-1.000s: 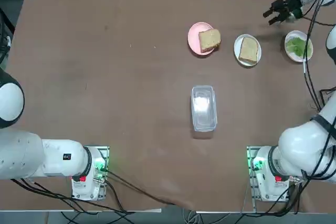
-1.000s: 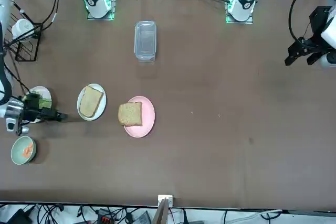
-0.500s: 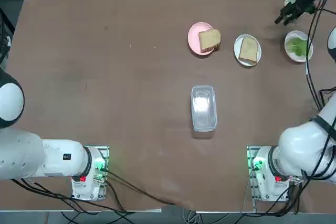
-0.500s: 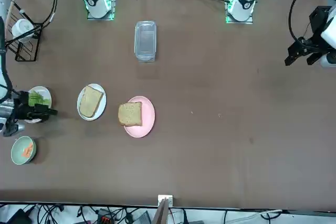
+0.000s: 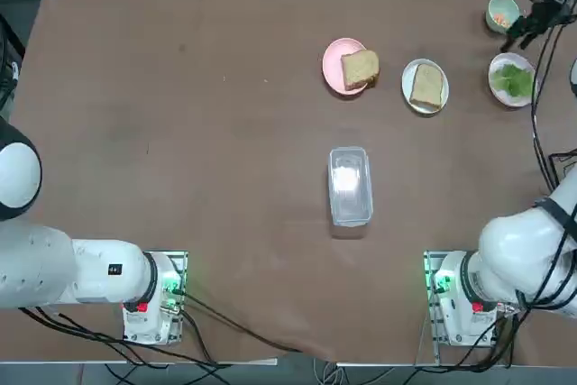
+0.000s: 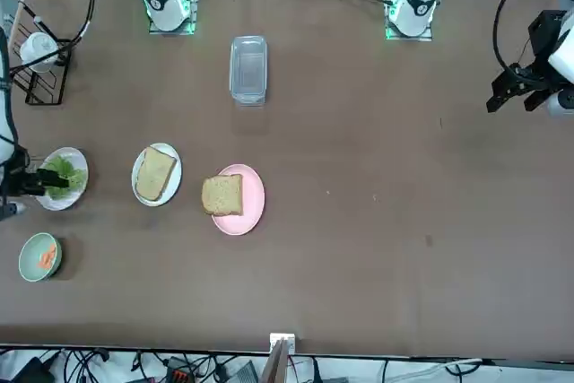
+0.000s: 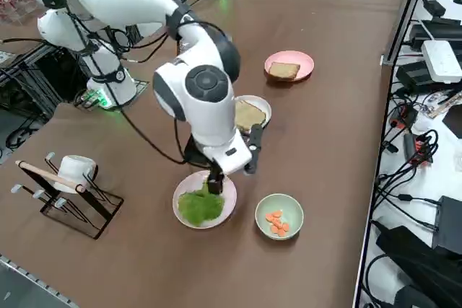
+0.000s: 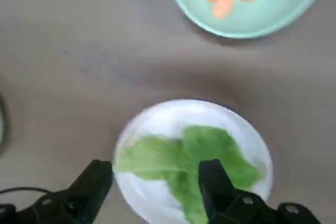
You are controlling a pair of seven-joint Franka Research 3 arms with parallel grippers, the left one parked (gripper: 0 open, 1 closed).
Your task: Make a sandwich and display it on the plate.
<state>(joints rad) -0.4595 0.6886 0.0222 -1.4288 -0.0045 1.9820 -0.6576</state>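
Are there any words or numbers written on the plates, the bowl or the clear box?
None can be read: the white plate with green lettuce, the pale-green bowl of orange pieces and the clear plastic box look plain. The open right gripper shows no label either.

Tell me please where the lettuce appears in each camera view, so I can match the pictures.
Top view: lettuce on a white plate, far right, upper part.
Front view: lettuce at the left edge, mid-height.
Right side view: lettuce lower centre, under the right gripper.
Right wrist view: lettuce between the open fingers.
Shared landmark: the green bowl beside it.
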